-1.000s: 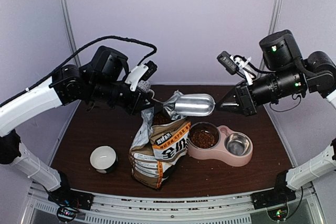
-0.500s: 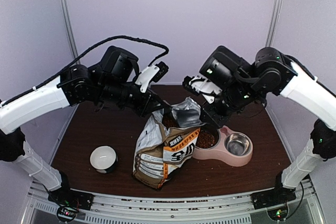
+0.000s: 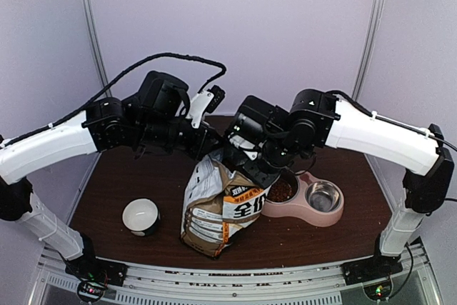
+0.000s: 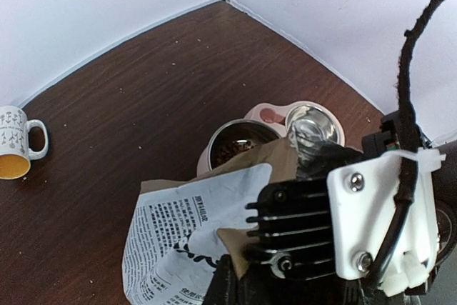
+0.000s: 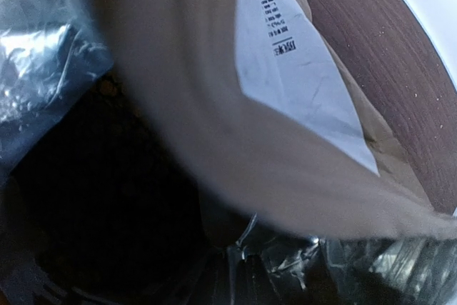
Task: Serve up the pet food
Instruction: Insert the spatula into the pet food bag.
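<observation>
Top external: left end effector (image 3: 211, 146) clenched tan printed bag (image 3: 225, 205) rim; right end effector (image 3: 246, 164), grip hidden, dipped inside, apparently scooping; next, lift more brown kibble (image 3: 280, 191) out level.

Dark brown wooden bench (image 3: 128, 176), and upright at its middle stands a tan, orange and black printed bag (image 3: 221, 208), top open. Just beside it on the right, a pink plastic double bowl (image 3: 325, 218) with two steel cups (image 3: 323, 196). Well apart on the left sits a small white ceramic bowl (image 3: 141, 216).
</observation>
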